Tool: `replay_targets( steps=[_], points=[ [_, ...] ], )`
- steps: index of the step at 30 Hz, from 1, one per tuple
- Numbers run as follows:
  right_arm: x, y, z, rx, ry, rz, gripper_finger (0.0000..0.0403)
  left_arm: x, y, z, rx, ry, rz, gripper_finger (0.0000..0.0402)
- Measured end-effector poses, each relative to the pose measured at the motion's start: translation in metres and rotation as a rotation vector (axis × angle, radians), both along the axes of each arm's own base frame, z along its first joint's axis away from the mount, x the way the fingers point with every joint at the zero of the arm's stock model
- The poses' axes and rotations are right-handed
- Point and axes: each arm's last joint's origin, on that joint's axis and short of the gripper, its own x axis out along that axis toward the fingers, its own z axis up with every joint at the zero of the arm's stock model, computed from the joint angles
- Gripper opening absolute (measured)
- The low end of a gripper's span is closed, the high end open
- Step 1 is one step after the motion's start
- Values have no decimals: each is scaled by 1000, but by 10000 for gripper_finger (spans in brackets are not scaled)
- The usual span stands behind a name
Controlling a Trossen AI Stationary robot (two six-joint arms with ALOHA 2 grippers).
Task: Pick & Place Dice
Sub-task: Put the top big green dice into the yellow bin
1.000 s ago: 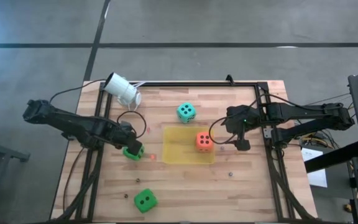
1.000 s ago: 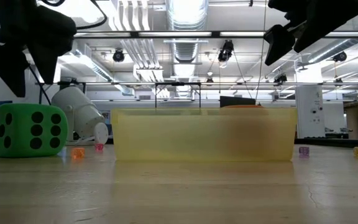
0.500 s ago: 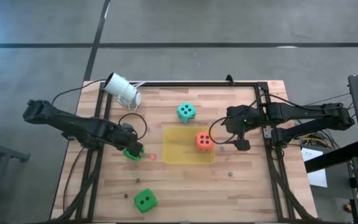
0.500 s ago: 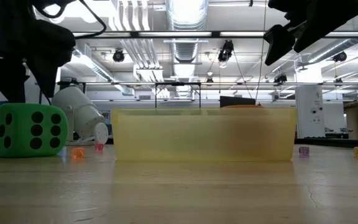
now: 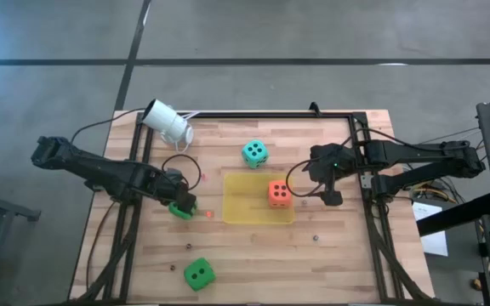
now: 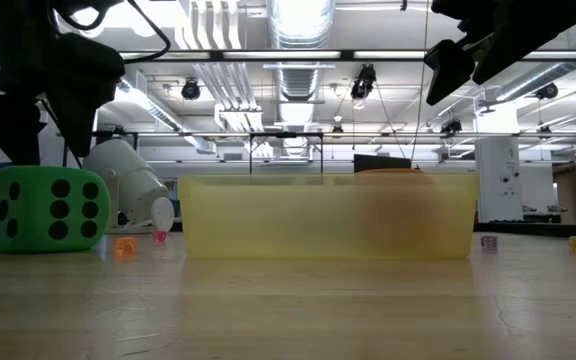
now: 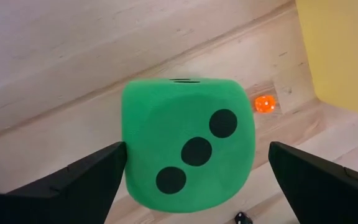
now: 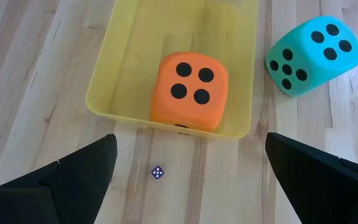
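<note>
Straddling green die (image 7: 188,152), left gripper (image 7: 194,180) wide

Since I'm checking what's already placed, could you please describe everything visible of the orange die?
The orange die is a soft-looking, round-edged cube with black pips, four facing up. It sits upright inside the shallow yellow tray, toward the tray's right side in the high view. Nothing grips it; the open right hand hovers nearby.
</note>
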Motion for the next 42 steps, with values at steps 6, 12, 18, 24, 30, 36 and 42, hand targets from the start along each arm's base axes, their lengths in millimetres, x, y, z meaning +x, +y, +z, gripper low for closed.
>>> replay_targets(
  steps=[6,12,18,24,30,36,42],
  points=[
    [0,0,0,0,0,0,400,3,-1,-1,-18,14,38,400],
    [0,0,0,0,0,0,400,19,-5,-9,-9,98,37,400],
    [0,0,0,0,0,0,400,35,-9,-3,17,176,25,400],
    [0,0,0,0,0,0,400,34,-9,5,30,216,38,400],
    [0,0,0,0,0,0,400,33,-8,20,38,205,70,400],
    [0,0,0,0,0,0,400,34,-8,16,41,216,70,400],
    [0,0,0,0,-1,0,400,38,-9,8,41,238,62,400]
  ],
)
